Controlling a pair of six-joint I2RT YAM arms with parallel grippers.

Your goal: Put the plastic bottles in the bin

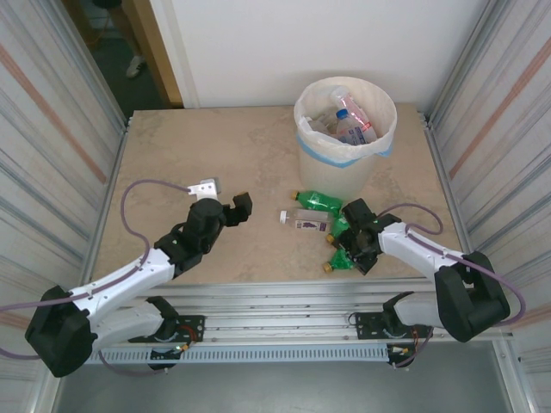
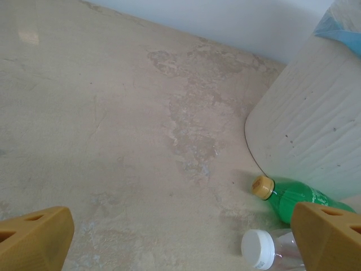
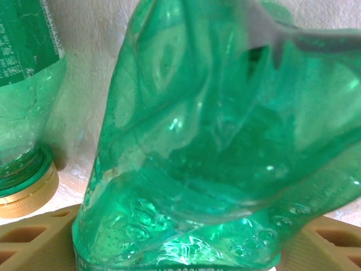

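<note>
The cream bin (image 1: 337, 169) with a blue band stands at the back right and holds several bottles (image 1: 349, 120). In front of it lie a green bottle (image 1: 320, 201) and a clear bottle (image 1: 303, 222) with a white cap. My right gripper (image 1: 351, 243) is down on the table, open around a crumpled green bottle (image 3: 214, 141) that spans the gap between its fingers (image 3: 34, 245). Another green bottle with a gold cap (image 3: 22, 192) lies just beside it. My left gripper (image 1: 225, 196) hovers open left of the bottles; its view shows the green bottle (image 2: 299, 197), the clear bottle's cap (image 2: 258, 248) and the bin (image 2: 316, 130).
Corrugated metal walls close in the table (image 1: 215, 155) on the left and right. A white wall runs along the back. The metal rail (image 1: 275, 297) with the arm bases lines the near edge.
</note>
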